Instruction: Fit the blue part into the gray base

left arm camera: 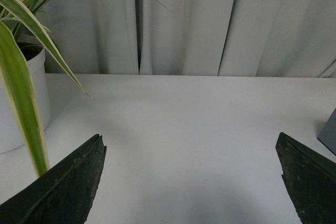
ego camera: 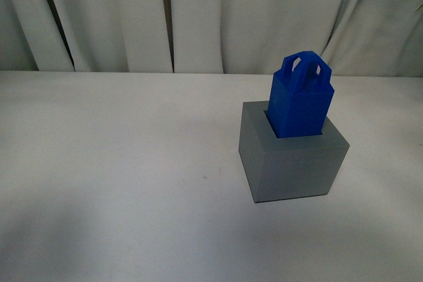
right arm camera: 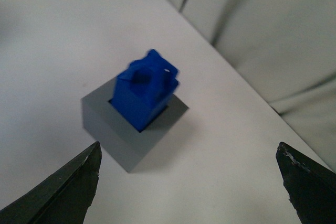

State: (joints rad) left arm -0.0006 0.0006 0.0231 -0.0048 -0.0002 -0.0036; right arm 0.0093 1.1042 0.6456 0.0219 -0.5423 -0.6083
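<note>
The blue part (ego camera: 301,102) stands upright in the square recess of the gray base (ego camera: 292,163), handle up, on the white table right of centre. Both also show in the right wrist view, the blue part (right arm camera: 146,92) seated in the gray base (right arm camera: 126,140). My right gripper (right arm camera: 189,182) is open and empty, above and apart from them. My left gripper (left arm camera: 191,174) is open and empty over bare table; a corner of the gray base (left arm camera: 329,132) shows at that view's edge. Neither gripper shows in the front view.
A white pot (left arm camera: 21,103) with long green striped leaves (left arm camera: 23,51) stands on the table near my left gripper. Pale curtains (ego camera: 211,18) hang along the table's far edge.
</note>
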